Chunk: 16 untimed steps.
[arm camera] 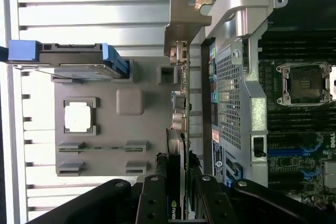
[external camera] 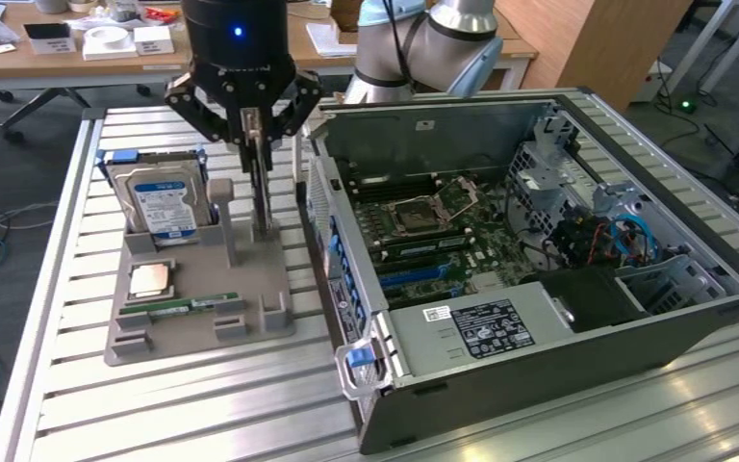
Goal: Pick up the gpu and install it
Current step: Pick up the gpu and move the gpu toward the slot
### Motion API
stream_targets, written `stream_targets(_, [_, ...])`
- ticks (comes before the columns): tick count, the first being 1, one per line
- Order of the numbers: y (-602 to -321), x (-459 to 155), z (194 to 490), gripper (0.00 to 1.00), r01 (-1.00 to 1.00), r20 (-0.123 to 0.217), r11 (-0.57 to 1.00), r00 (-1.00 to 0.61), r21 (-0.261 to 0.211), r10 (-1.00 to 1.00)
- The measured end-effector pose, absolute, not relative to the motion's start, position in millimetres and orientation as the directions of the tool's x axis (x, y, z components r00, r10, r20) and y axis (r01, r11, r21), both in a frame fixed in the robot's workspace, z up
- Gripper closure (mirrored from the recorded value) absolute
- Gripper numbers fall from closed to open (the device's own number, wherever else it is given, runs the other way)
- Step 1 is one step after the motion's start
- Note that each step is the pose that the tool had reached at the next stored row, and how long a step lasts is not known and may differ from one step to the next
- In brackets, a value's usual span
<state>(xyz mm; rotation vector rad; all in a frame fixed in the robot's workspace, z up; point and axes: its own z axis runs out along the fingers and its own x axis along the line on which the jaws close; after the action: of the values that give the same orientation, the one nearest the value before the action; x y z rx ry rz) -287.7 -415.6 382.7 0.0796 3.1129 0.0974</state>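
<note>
End effector (external camera: 257, 130) is pinching the top edge of the gpu (external camera: 262, 192), which is standing upright in the grey parts holder (external camera: 184, 337) on the slatted surface (external camera: 151, 414). It is sitting at nine o'clock of the open computer case (external camera: 537, 385), with the hard drive (external camera: 165, 202) at its own nine o'clock.

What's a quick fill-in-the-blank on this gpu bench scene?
The gripper grips the gpu, which stands ____. The label on the hard drive is ____ and white. The computer case lies toward the exterior view's ____ of the grey holder.
Missing: upright; blue; right.
</note>
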Motion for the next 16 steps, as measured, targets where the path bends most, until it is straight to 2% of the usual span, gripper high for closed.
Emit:
stream_targets(7, [-416,-288,405,0.74,0.050,-0.026,0.997,-0.998,0.063,0.052])
stream_targets(16, [-416,-288,415,0.74,0.050,-0.026,0.997,-0.998,0.063,0.052])
